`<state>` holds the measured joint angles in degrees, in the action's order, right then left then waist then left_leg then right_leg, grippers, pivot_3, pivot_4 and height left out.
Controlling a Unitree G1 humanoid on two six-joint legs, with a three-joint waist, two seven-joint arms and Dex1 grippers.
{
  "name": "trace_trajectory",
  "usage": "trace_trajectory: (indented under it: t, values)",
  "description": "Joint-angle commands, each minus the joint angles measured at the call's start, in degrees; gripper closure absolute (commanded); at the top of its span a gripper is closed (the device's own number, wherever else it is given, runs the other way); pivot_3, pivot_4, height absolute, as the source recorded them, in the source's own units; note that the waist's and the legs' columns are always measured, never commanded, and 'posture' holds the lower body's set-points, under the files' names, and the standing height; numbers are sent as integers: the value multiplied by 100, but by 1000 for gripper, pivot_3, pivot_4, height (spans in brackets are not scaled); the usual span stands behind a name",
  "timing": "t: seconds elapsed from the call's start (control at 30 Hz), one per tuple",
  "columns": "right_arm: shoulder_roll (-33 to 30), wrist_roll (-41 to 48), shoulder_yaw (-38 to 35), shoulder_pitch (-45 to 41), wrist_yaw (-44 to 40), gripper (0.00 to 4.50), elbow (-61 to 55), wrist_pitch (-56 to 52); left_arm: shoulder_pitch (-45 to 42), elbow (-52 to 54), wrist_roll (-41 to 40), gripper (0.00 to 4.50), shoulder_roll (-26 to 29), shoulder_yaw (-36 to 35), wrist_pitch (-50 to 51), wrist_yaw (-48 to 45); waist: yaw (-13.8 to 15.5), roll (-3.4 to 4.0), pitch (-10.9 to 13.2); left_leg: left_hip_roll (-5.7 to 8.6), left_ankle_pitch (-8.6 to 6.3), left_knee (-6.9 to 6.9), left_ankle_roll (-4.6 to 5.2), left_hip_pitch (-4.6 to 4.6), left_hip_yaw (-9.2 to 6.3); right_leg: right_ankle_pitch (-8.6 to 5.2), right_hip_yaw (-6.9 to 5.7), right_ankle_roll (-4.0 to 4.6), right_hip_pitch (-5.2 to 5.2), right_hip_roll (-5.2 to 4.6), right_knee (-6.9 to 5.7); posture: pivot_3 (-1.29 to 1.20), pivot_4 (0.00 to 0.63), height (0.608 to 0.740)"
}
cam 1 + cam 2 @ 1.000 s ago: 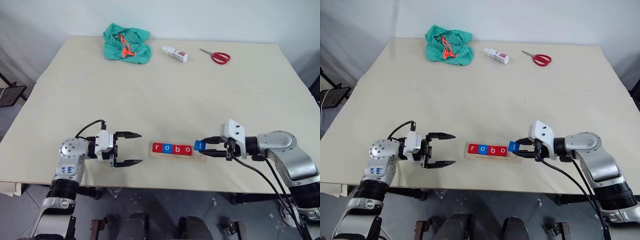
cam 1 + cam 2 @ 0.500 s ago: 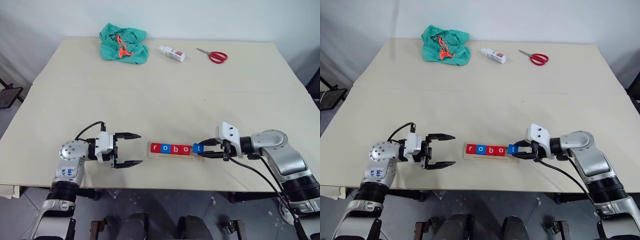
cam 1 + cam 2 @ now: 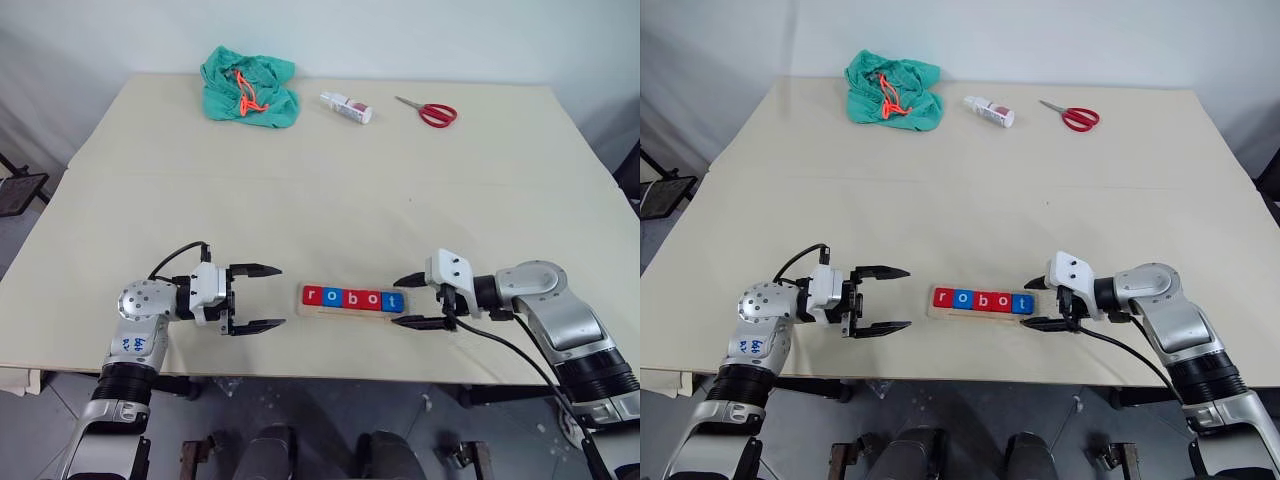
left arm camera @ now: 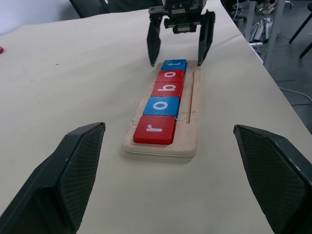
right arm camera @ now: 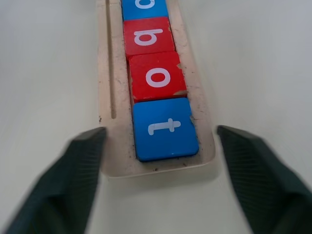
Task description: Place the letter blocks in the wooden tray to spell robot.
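Five letter blocks (image 3: 355, 298) lie in a row in the wooden tray (image 3: 356, 310) near the table's front edge, reading r, o, b, o, t. The blue t block (image 5: 165, 128) lies flat at the tray's right end. My right gripper (image 3: 411, 301) stands open just right of that end, one finger on each side of the tray's tip, nothing held. My left gripper (image 3: 262, 297) is open to the left of the tray, a short gap away, pointing at the red r block (image 4: 154, 129).
At the table's far side lie a green cloth bag with an orange cord (image 3: 250, 85), a small white bottle (image 3: 347, 106) and red-handled scissors (image 3: 431, 112). The tray sits close to the table's front edge (image 3: 330, 372).
My right gripper has opened and let go of the blue t block, which now lies flat in the tray's right end. The left gripper has stayed put.
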<state>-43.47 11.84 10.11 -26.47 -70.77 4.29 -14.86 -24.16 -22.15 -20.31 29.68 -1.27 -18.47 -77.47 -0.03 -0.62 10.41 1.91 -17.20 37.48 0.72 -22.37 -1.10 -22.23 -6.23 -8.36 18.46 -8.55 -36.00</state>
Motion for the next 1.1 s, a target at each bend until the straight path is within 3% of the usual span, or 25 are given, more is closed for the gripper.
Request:
trace_trajectory:
  t: [0.03,0.3,0.43,0.53,0.7,1.1]
  values:
    - [-80,211,-430,-122,157,42,-382,-86,-94,70,-75,0,45,-65,-38,9,1,0,0,0,0,0,0,0,0,0,0,0,0,0,0,0,150,740]
    - [-287,604,-1424,467,745,42,-958,-700,-226,179,-115,0,78,-178,543,443,37,0,0,2,0,-1,0,0,-2,0,-1,0,-2,0,0,0,150,740]
    - [-367,710,-1881,974,803,42,-903,-496,-367,100,131,0,124,-211,878,1009,49,0,0,2,0,-2,0,0,2,0,1,0,-1,0,0,0,150,740]
    - [-498,888,-2204,1390,582,42,-824,-399,-326,147,-26,0,192,-270,715,775,59,0,0,2,0,-3,0,0,4,0,2,-1,-1,0,0,0,150,740]
    - [-804,1046,-2378,1812,68,42,-667,-163,-228,105,-82,0,417,-409,622,655,36,0,0,-2,0,-6,0,1,10,0,0,0,-1,1,2,0,150,740]
    - [-931,1000,-2286,1334,-385,42,343,375,-93,86,-104,0,813,-673,505,502,20,0,0,0,0,-4,0,4,8,0,2,-1,-4,-2,2,0,150,740]
